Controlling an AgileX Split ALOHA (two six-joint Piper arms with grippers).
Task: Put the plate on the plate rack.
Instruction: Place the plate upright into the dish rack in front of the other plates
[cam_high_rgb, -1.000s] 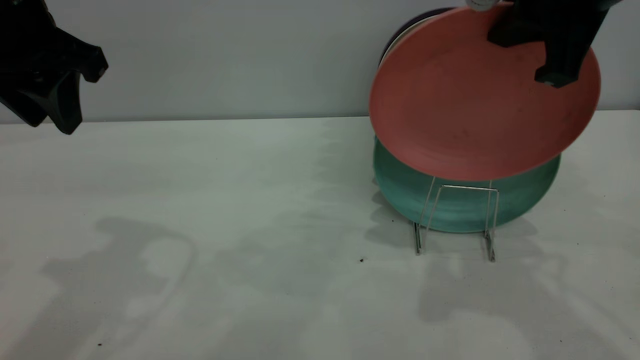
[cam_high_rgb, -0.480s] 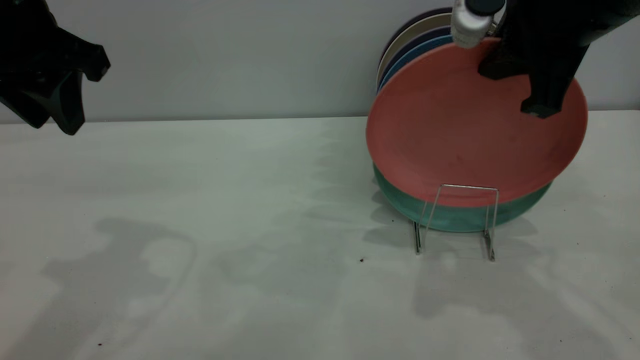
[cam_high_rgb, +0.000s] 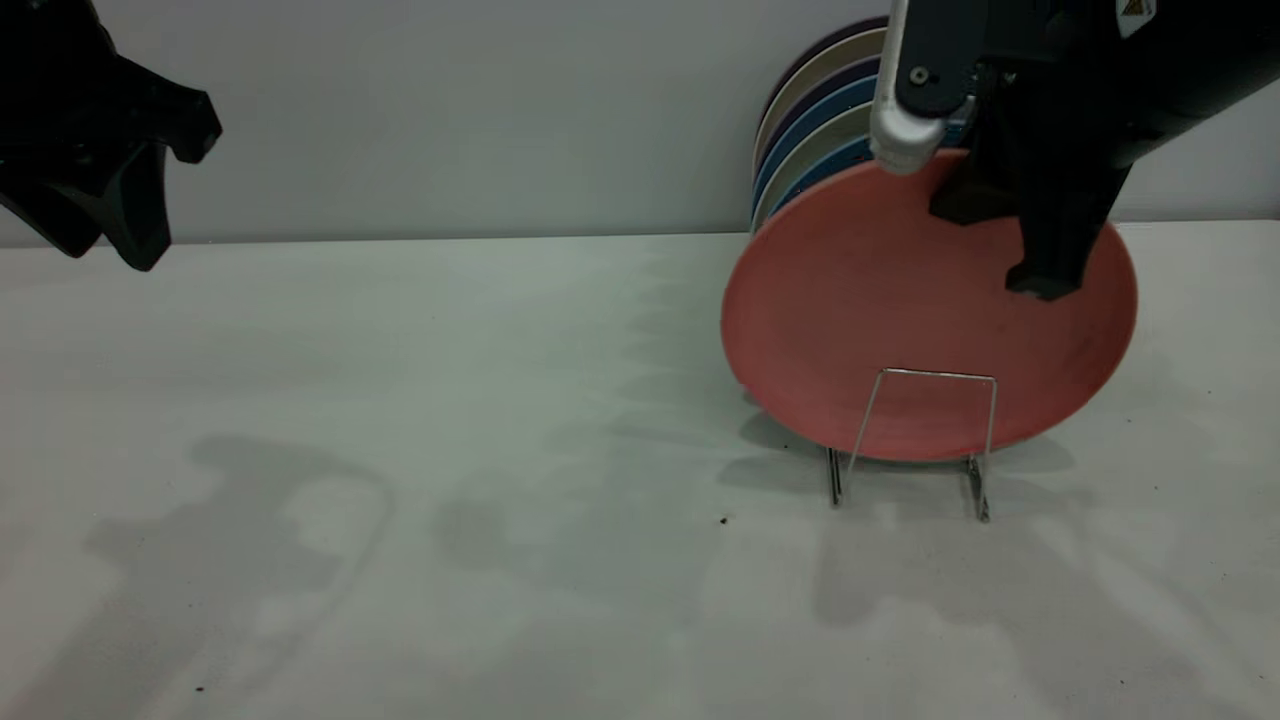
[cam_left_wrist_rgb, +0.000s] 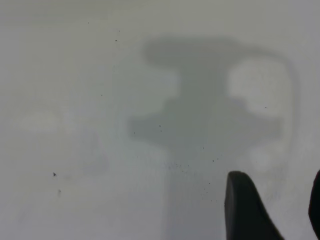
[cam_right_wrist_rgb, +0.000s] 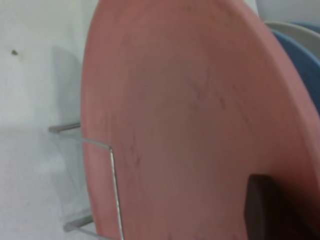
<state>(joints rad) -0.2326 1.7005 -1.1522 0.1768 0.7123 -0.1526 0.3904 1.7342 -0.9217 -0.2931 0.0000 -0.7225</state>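
Note:
The salmon-pink plate (cam_high_rgb: 900, 330) stands nearly upright in the silver wire plate rack (cam_high_rgb: 915, 440), just behind its front loop. My right gripper (cam_high_rgb: 1035, 280) is shut on the plate's upper right rim, one dark finger lying across its face. In the right wrist view the plate (cam_right_wrist_rgb: 190, 115) fills the picture, with the rack's front wire (cam_right_wrist_rgb: 114, 185) in front of it and one finger (cam_right_wrist_rgb: 265, 205) on its face. My left gripper (cam_high_rgb: 120, 215) hangs parked at the far left above the table, jaws apart and empty. The teal-green plate is hidden behind the pink one.
Several blue, beige and dark plates (cam_high_rgb: 815, 130) stand in the rack behind the pink plate, near the back wall. The white table (cam_high_rgb: 450, 450) stretches to the left and front of the rack. The left wrist view shows only table (cam_left_wrist_rgb: 125, 125) and two fingertips (cam_left_wrist_rgb: 245, 210).
My right gripper has lowered the pink plate, which has come down behind the rack's front loop and now covers the teal-green plate. The left arm has not moved.

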